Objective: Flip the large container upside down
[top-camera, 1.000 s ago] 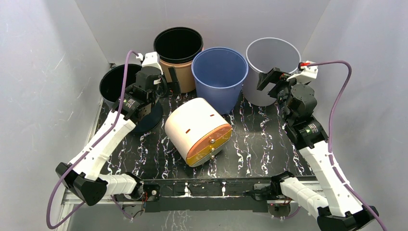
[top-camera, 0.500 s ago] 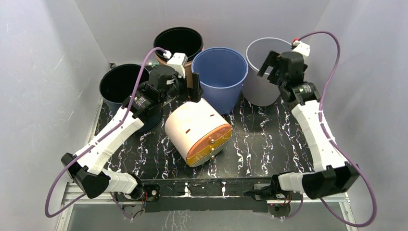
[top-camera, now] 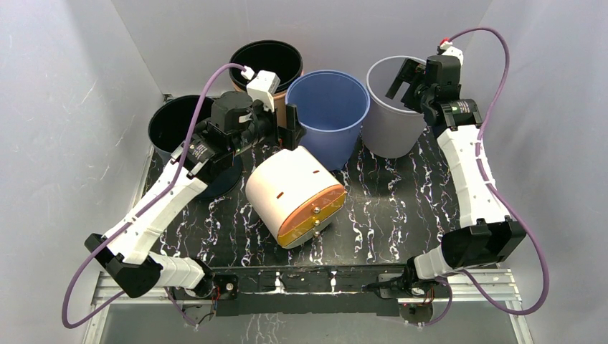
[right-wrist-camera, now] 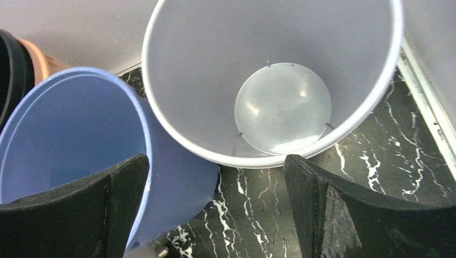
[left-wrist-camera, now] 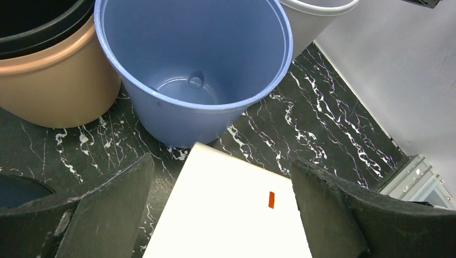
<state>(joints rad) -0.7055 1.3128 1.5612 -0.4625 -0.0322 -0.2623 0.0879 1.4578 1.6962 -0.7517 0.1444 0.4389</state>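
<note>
A white container with an orange lid end (top-camera: 294, 193) lies on its side mid-table; it also shows in the left wrist view (left-wrist-camera: 231, 215). Behind it stand a blue bucket (top-camera: 328, 107), a grey bucket (top-camera: 387, 129), a tan bucket with a black liner (top-camera: 265, 64) and a black bucket (top-camera: 172, 125), all upright. My left gripper (top-camera: 285, 131) is open and empty, above the white container's far edge, with the jaws either side of it (left-wrist-camera: 223, 204). My right gripper (top-camera: 405, 80) is open and empty, above the grey bucket's near rim (right-wrist-camera: 215, 209).
The blue bucket (left-wrist-camera: 193, 54) and the grey bucket (right-wrist-camera: 269, 70) stand close together at the back, the tan bucket (left-wrist-camera: 54, 86) touching the blue one. Grey walls close in on three sides. A metal rail (top-camera: 308, 276) runs along the near edge.
My left arm has swung right from the black bucket to above the white container's far edge. My right arm has come down and reached back over the grey bucket's rim. The containers have not moved.
</note>
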